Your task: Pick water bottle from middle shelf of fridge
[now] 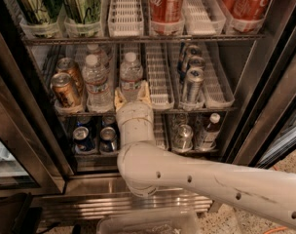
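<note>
The fridge (267, 77) stands with its door open. On the middle shelf (160, 84), in white slotted lane trays, stand three clear water bottles with white caps. The nearest one (131, 72) is in the centre lane; two more (95, 79) are in the lane to its left. My gripper (132, 95) is at the shelf's front edge. It is open, with its tan fingers (120, 100) on either side of the centre bottle's lower part. My white arm (196, 179) reaches in from the lower right and hides part of the bottom shelf.
Gold cans (65, 89) stand left of the bottles and slim silver cans (192, 82) to the right. Red cola cans (166, 1) and green cans (82, 1) are on the rack above. Blue cans (92, 138) and a brown-liquid bottle (209, 130) are below. The dark door frame (21, 130) is at the left.
</note>
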Available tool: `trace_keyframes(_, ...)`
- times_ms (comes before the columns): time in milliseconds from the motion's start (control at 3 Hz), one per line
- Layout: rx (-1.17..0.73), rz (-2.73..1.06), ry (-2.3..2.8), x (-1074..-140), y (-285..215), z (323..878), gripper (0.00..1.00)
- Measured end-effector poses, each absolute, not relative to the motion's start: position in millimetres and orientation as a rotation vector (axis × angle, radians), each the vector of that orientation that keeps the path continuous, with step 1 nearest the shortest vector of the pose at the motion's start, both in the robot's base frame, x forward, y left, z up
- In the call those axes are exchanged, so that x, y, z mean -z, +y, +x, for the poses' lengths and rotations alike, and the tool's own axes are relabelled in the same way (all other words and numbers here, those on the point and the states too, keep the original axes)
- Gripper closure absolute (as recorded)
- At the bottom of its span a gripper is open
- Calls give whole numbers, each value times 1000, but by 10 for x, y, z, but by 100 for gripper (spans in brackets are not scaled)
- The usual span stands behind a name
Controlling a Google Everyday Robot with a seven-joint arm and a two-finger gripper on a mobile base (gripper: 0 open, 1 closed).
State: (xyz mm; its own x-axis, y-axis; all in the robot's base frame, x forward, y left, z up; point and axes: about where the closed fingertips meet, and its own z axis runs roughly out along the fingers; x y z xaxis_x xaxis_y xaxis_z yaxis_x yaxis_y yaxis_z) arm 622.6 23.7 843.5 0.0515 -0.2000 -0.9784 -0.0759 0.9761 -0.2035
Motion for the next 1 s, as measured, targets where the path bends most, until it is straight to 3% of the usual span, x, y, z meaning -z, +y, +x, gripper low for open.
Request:
trace_keyframes(667,90,-224,1519,-8431,243,6240,94)
trace_keyframes(1000,90,-224,1519,-8431,242,6240,100)
